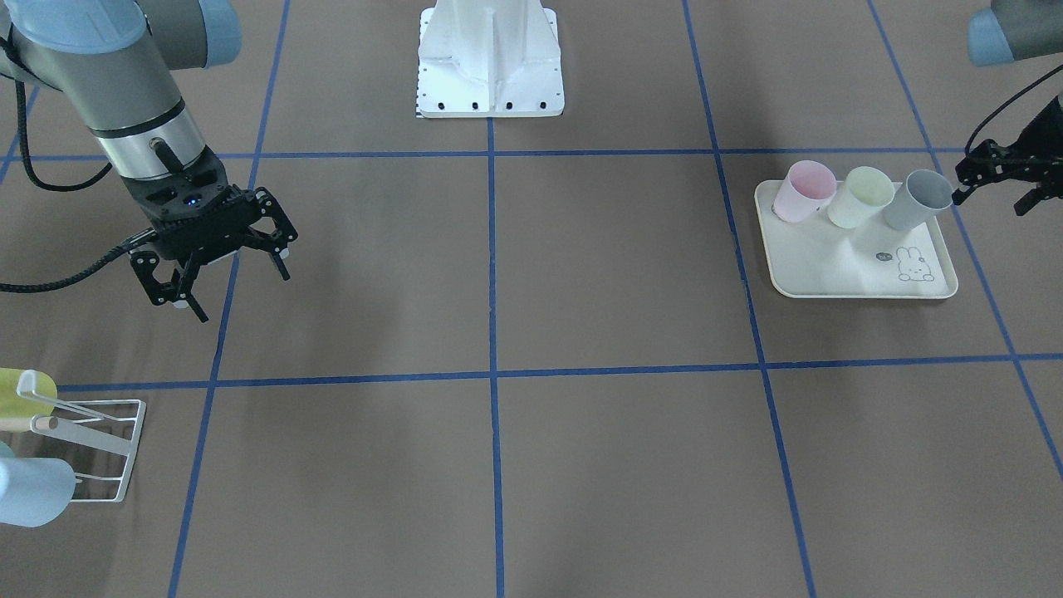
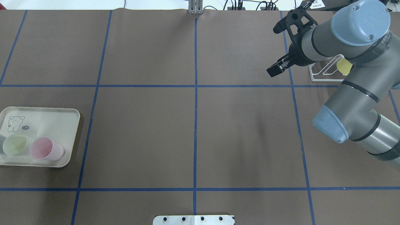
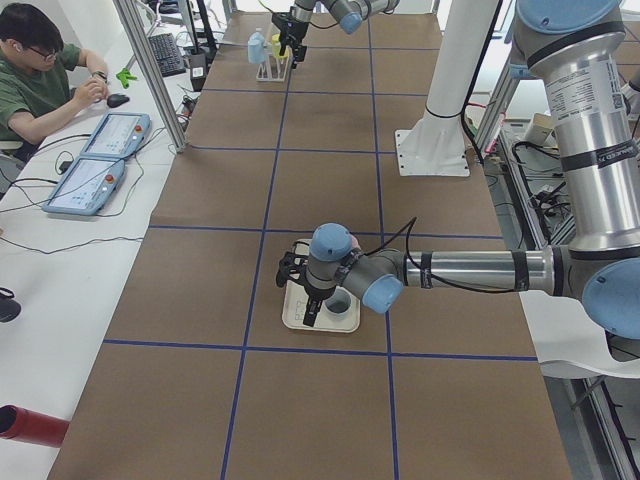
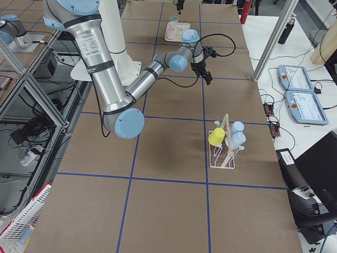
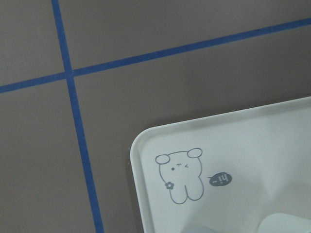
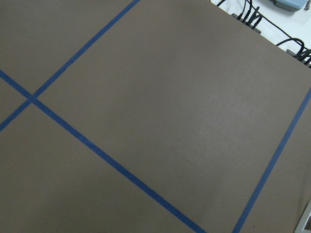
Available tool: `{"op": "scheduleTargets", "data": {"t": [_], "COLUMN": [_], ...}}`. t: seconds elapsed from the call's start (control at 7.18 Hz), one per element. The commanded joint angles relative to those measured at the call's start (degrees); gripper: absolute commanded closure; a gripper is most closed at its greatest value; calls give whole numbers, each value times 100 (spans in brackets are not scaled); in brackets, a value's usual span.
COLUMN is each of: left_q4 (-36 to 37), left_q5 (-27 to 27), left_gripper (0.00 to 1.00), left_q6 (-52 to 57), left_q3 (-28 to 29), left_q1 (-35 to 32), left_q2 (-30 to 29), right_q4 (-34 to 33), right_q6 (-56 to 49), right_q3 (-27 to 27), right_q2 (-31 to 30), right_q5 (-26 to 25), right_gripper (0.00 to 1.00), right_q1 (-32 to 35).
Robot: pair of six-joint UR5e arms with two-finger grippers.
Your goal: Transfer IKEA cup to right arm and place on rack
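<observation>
Three IKEA cups stand on a cream tray [image 1: 830, 278]: pink [image 1: 804, 191], pale green [image 1: 861, 197] and grey-blue [image 1: 918, 199]. My left gripper [image 1: 994, 198] hovers open beside the grey-blue cup, one fingertip close to its rim, holding nothing. The left wrist view shows the tray corner with the bunny drawing [image 5: 180, 182]. The right arm's gripper [image 1: 220, 270] hangs open and empty above the table, some way from the rack [image 1: 104, 453]. That white wire rack holds a yellow cup [image 4: 216, 137] and light-blue cups [image 4: 235, 134].
The white robot pedestal [image 1: 490, 58] stands at the table's back middle. Blue tape lines divide the brown tabletop into squares. A person [image 3: 35, 85] sits beside the table at two tablets [image 3: 100, 165]. A red cylinder [image 3: 30, 425] lies at that side.
</observation>
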Motion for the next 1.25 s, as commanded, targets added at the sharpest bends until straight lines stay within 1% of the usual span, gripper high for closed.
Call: {"op": "scheduleTargets", "data": {"t": [0.0, 0.28, 0.42, 0.56, 0.7, 0.98, 1.11], "left_q4": [-79, -88, -79, -79, -79, -71, -70], "left_q5": [-93, -102, -181, -260, -304, -532, -577], "left_gripper": [0, 1, 31, 75, 89, 100, 100], "left_q6": [-41, -41, -58, -58, -50, -49, -49], "left_q3": [92, 162, 180, 206, 206, 206, 197], "left_q1": [227, 316, 316, 316, 316, 316, 316], "left_q2": [117, 127, 135, 127, 127, 118, 109], "right_q4": [-6, -6, -6, -6, 2, 2, 2], "right_q6": [1, 1, 1, -8, -16, -17, -17], "right_q3": [3, 3, 3, 3, 3, 3, 3], "right_q2": [8, 8, 8, -1, -1, -1, -1], "right_q5": [-1, -1, -1, -1, -1, -9, -9], "right_gripper": [0, 0, 0, 0, 0, 0, 0], "right_q1": [-19, -37, -54, -54, -54, -63, -63]}}
